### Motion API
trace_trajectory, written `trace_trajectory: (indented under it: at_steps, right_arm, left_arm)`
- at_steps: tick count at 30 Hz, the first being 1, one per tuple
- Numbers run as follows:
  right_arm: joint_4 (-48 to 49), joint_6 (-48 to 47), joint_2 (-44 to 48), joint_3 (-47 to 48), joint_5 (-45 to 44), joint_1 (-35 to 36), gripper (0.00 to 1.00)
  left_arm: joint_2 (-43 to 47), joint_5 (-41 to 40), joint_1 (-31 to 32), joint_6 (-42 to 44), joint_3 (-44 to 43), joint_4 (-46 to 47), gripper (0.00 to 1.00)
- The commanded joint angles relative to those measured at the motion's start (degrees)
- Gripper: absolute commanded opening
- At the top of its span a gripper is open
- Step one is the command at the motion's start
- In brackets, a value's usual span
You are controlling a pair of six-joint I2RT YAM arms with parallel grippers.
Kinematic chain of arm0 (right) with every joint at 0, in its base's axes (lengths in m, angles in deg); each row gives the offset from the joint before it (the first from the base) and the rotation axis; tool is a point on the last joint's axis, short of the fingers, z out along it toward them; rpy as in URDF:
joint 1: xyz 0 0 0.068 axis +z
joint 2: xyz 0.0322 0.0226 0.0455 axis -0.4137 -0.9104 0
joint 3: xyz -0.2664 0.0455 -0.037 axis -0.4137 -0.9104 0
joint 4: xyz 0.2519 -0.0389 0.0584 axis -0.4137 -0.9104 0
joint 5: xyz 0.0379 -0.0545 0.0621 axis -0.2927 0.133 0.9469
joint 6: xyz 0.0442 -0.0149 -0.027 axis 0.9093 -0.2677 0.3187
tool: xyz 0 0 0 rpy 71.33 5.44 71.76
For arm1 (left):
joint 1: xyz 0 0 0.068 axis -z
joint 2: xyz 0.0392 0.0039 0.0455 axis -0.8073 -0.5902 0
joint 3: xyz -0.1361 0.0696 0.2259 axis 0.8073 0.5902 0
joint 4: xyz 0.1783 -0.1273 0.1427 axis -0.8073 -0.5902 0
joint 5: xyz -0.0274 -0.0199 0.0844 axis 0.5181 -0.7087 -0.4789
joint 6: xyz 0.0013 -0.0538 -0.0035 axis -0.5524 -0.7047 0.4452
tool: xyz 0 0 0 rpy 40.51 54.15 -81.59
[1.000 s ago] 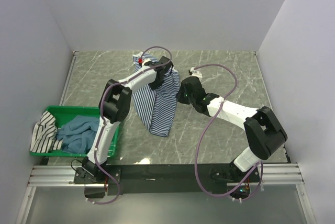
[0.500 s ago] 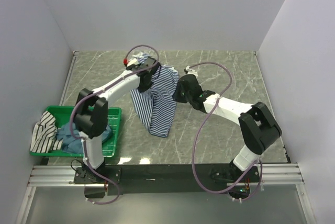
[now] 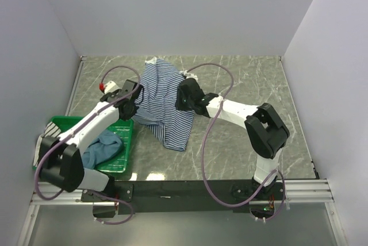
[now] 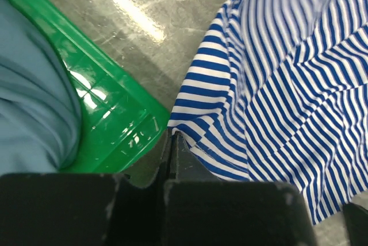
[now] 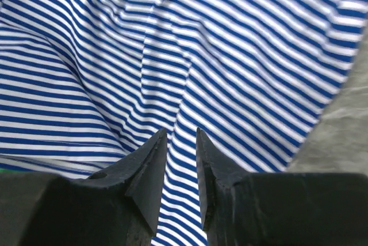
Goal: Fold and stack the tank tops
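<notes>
Nearest, the teal tank top [image 3: 104, 147] lies in the green basket [image 3: 127, 135]. Just beyond its corner, the left gripper [image 4: 171, 145] is clamped on the hem of the navy-and-white striped tank top [image 3: 167, 105], spread on the table [image 3: 247, 79] toward the far wall. The right gripper [image 5: 180, 135] sits over it, jaws narrowly parted astride a fold; whether they pinch it is unclear.

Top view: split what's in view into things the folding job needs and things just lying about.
Job: navy-and-white striped tank top; teal-blue tank top.
Lying about: green basket, holding the teal-blue one; marble table.
</notes>
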Motion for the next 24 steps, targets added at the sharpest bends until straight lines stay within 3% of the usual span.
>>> trace_trajectory:
  at_steps: [1, 6, 17, 24]
  right_arm:
    - [-2.8, -1.7, -0.9, 2.0, -2.4, 2.3, 0.35]
    - [-2.7, -2.0, -1.0, 0.6, -4.2, 4.3, 0.42]
    - [-3.3, -1.2, -4.4, 1.7, -3.7, 9.3, 0.41]
    - [-4.9, -0.6, -6.2, -0.6, -6.6, 8.0, 0.39]
  left_arm:
    - [3.9, 0.6, -1.1, 2.6, 2.1, 0.7, 0.01]
    - [7.9, 3.5, -2.9, 5.4, 5.4, 2.2, 0.0]
    - [12.9, 11.5, -7.0, 13.2, 8.8, 6.8, 0.01]
    - [12.2, 14.0, -10.2, 16.6, 7.1, 7.7, 0.01]
